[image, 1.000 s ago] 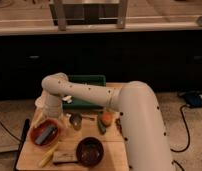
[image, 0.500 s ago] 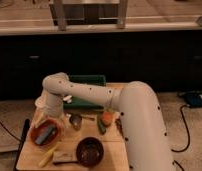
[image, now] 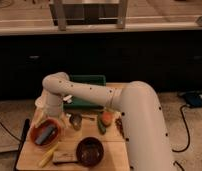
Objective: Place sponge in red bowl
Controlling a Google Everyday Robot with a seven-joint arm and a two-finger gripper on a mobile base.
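The red bowl (image: 56,127) sits at the left of the wooden table. The blue-grey sponge (image: 42,135) lies inside it, slanted. My arm reaches across from the right and bends down at the left. My gripper (image: 46,118) is just above the bowl's far rim, mostly hidden by the white wrist. It does not touch the sponge.
A dark brown bowl (image: 89,151) stands at the front middle, with a yellow banana-like piece (image: 48,156) to its left. A metal cup (image: 75,120), an orange and green piece (image: 106,120) and a green tray (image: 87,86) lie behind. My arm covers the table's right side.
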